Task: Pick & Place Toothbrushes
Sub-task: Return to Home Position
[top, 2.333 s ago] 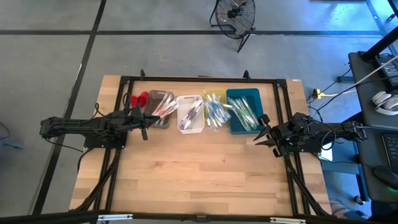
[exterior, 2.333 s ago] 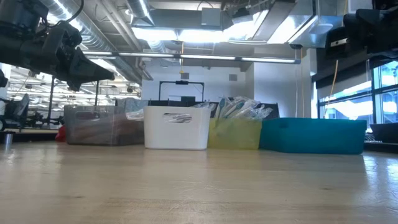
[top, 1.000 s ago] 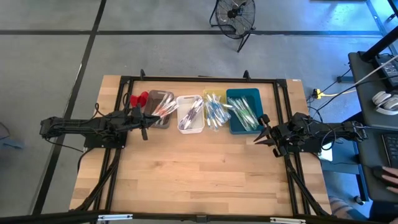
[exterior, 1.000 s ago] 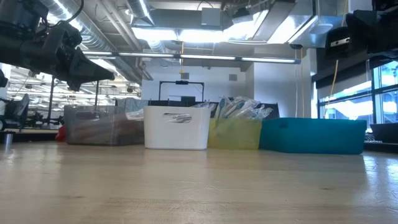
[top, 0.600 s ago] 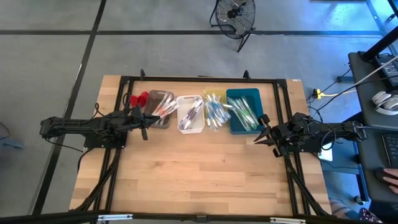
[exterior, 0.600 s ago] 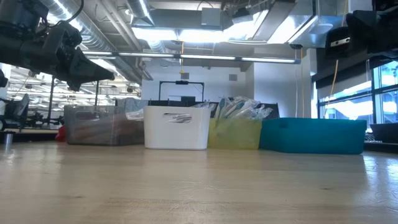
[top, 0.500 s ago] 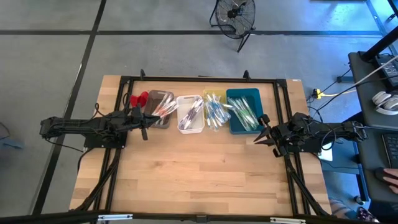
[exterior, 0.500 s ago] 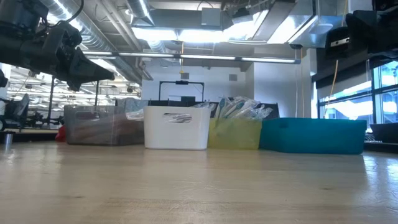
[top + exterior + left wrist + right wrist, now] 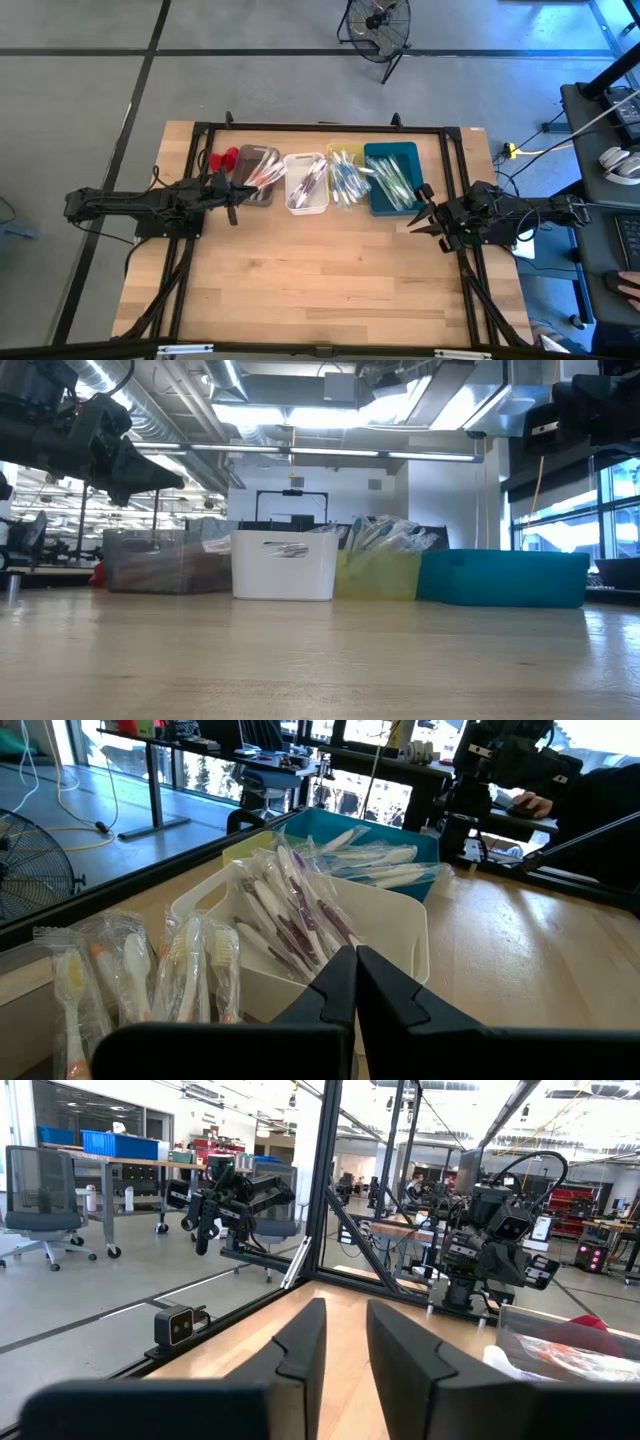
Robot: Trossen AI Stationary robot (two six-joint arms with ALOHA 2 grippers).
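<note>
Table (image 9: 320, 290) of pale wood, row of bins (image 9: 285, 575) set along its far side, left gripper (image 9: 355, 958) pressed together just before the bins, right gripper (image 9: 345, 1320) spread, held beside the teal bin (image 9: 500, 580), toothbrushes (image 9: 290, 915) piled inside the bins, just ahead of the left gripper.

Robotics laboratory: exposed ceiling ducts (image 9: 420, 390), taped concrete floor (image 9: 80, 80), floor fan (image 9: 377, 20) at 12 o'clock beyond the table (image 9: 320, 290), office chair (image 9: 40, 1190), further robot arms (image 9: 235, 1190) on stands.
</note>
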